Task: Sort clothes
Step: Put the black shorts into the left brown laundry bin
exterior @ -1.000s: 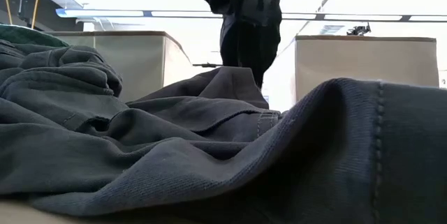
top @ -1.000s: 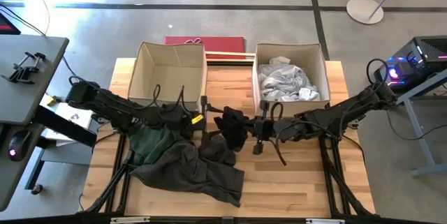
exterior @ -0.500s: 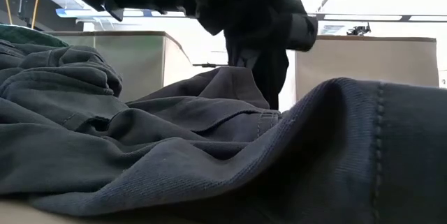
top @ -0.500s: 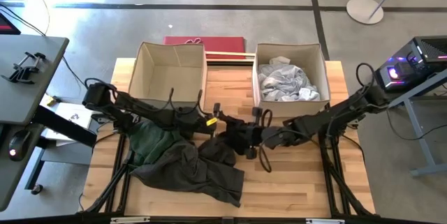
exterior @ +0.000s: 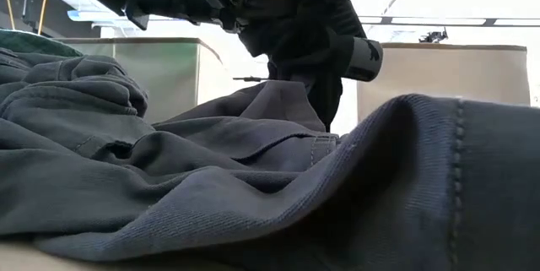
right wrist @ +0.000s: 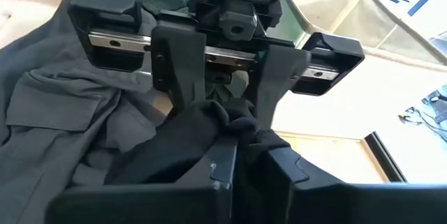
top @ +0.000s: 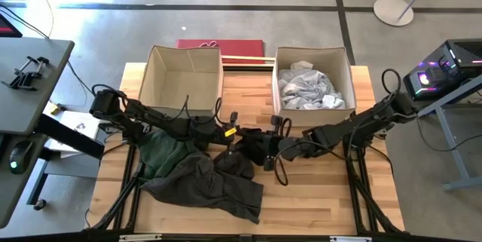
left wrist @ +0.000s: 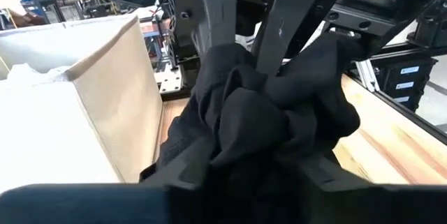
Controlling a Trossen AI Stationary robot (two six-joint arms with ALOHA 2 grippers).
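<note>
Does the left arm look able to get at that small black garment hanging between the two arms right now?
Probably yes: the left gripper is already at the black garment, its fingers either side of the bundle that the right gripper holds up.

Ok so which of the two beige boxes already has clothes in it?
The right-hand box, nearer the right arm: light grey and white clothes lie inside. The left-hand box shows only its bare beige bottom.

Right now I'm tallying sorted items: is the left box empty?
Yes, the left box shows only its bare beige floor, while light clothes fill the other.
</note>
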